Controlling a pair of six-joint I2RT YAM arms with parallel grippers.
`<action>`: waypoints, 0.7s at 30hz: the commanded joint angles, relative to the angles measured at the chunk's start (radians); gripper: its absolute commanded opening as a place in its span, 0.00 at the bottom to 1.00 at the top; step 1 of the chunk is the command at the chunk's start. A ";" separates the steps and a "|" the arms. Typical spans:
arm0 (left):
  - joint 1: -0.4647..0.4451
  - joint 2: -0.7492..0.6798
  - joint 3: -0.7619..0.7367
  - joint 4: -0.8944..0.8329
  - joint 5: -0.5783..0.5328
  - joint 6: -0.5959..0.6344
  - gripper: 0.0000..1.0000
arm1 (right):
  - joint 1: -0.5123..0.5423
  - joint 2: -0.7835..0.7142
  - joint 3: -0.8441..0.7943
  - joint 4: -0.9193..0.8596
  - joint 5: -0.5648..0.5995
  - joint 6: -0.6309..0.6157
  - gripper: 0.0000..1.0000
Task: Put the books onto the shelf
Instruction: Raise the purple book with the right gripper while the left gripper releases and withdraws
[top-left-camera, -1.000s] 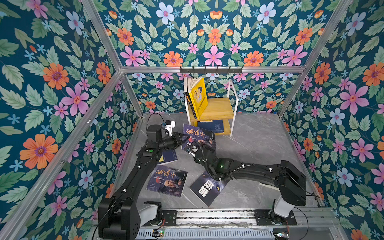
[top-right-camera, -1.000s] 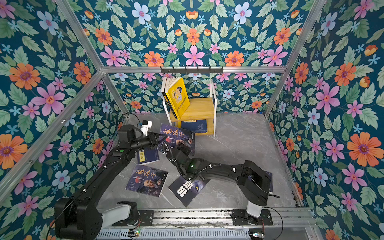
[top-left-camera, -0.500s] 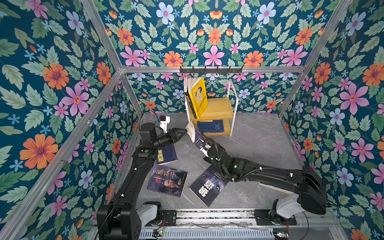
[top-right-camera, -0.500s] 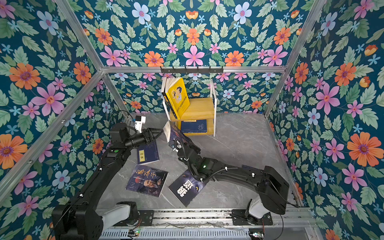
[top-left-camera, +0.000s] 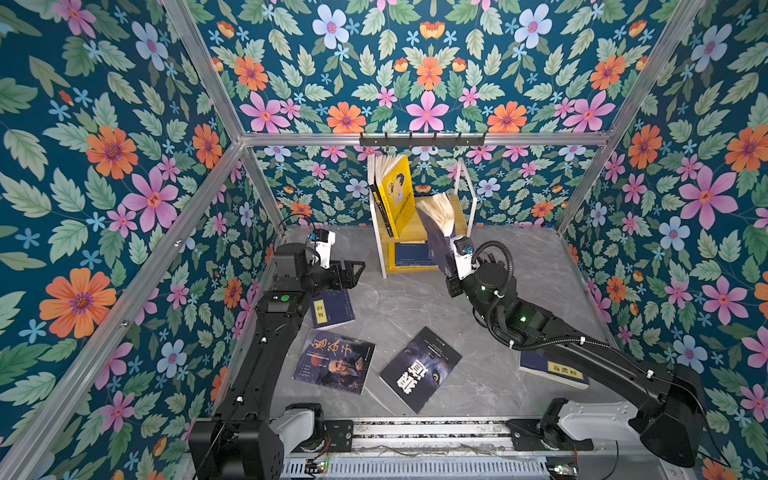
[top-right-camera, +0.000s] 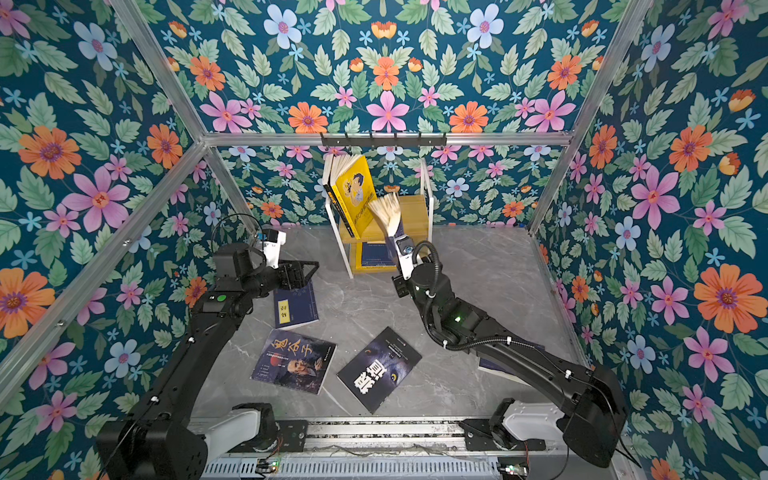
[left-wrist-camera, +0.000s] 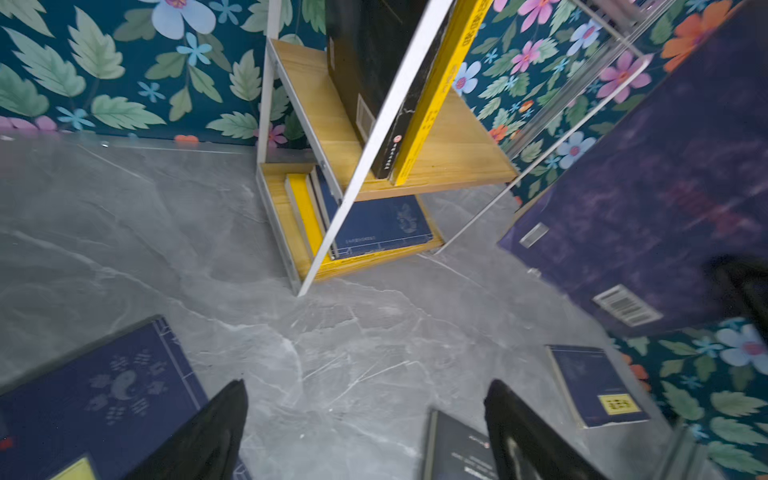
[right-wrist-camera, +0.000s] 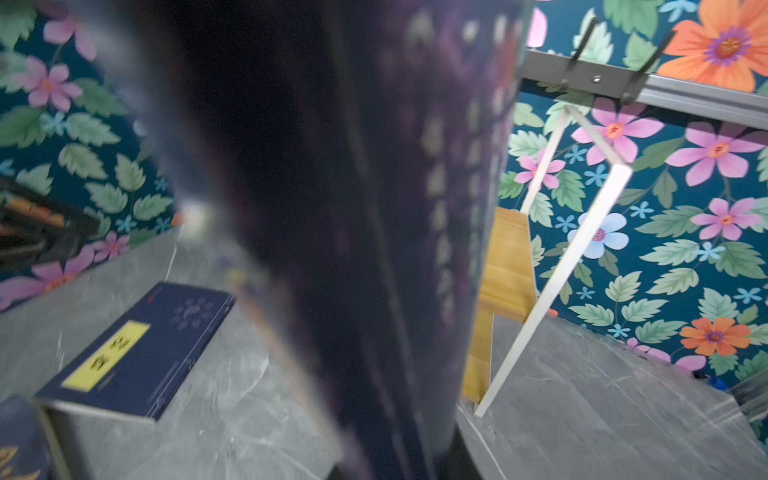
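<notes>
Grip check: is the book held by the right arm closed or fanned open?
Fanned open: the held book shows page edges spread at its top.

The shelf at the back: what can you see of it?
The shelf is a small two-tier rack, light wooden boards in a thin white metal frame, standing upright on the grey floor by the flowered back wall. On its top board a yellow book and a black book stand leaning at one end; a navy book lies flat on the lower board. A dark book hangs just before the top board; whether it touches is unclear.
</notes>
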 joint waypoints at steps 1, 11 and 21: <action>0.000 -0.005 0.008 -0.037 -0.090 0.100 0.95 | -0.043 0.044 0.042 0.221 -0.028 0.055 0.00; -0.017 -0.005 0.004 -0.031 -0.082 0.094 0.98 | -0.123 0.371 0.304 0.385 -0.046 0.017 0.00; -0.040 0.009 0.012 -0.038 -0.086 0.101 1.00 | -0.130 0.670 0.527 0.394 -0.088 0.078 0.00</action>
